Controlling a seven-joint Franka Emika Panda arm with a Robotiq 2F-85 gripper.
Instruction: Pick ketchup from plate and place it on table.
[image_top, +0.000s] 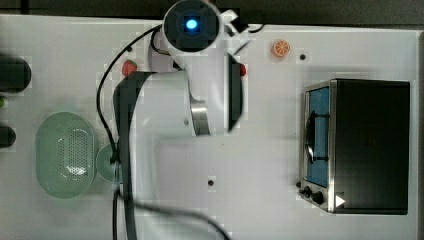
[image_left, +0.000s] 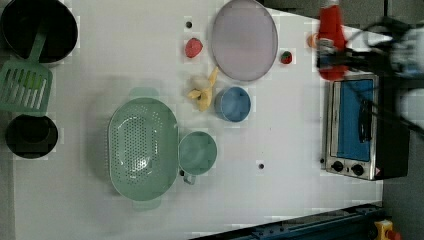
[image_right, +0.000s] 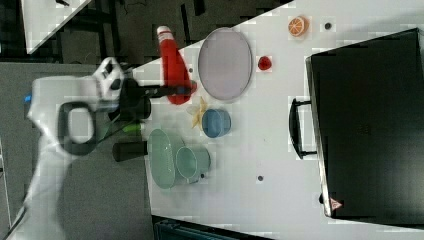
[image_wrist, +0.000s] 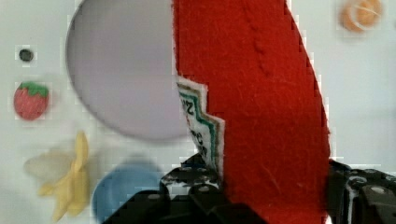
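The ketchup (image_wrist: 261, 93), a red bottle with a white-edged label, hangs in the air with my gripper (image_wrist: 275, 191) shut on its lower body; a dark finger (image_wrist: 196, 189) shows on each side. In the left view the ketchup (image_left: 330, 30) hangs high, over the table's far right edge, with the gripper (image_left: 332, 57) around it. In the right view the ketchup (image_right: 171, 62) is just left of the plate (image_right: 225, 62), white cap up. The lilac-grey plate (image_left: 244, 40) (image_wrist: 116, 79) lies bare on the white table (image_left: 280, 130).
A toaster oven (image_left: 357, 127) stands at the left view's right. A blue dish (image_left: 233, 104), a banana (image_left: 202, 92), two strawberries (image_left: 193, 47) (image_left: 286, 57), a green colander (image_left: 143, 147) and a green cup (image_left: 197, 152) sit around the plate. An orange slice (image_top: 281, 48) lies near the table edge.
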